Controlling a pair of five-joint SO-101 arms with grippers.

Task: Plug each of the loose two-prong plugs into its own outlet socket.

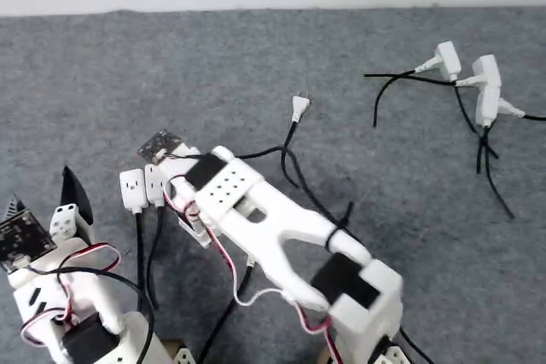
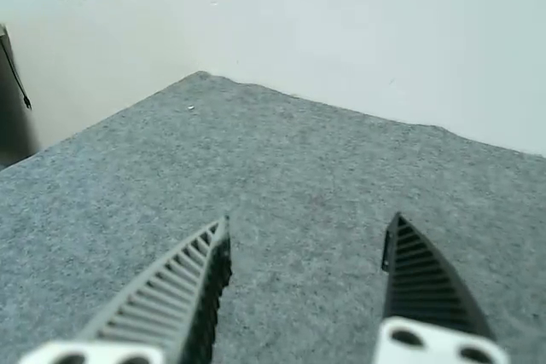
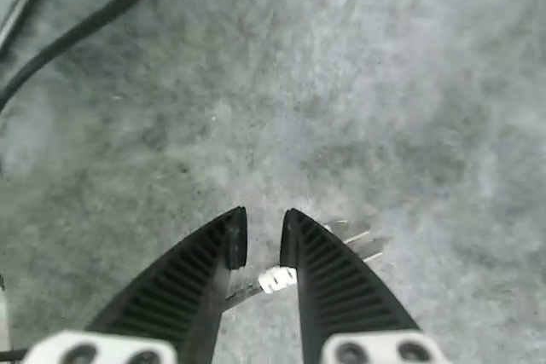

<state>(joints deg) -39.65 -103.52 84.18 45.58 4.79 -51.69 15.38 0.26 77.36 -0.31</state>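
My right gripper is shut and empty above a small white two-prong plug, whose metal prongs stick out past one finger on the grey carpet. In the high view the right arm stretches to two white outlet sockets lying side by side at the left; its fingers are hidden under the wrist. Another loose white plug lies further back at mid-table on its black cord. My left gripper is open over bare carpet at the near left.
Three white plug-and-socket pairs lie joined at the far right with black cords trailing off. Black cords loop across the middle beside the right arm. A pale wall borders the back of the carpet.
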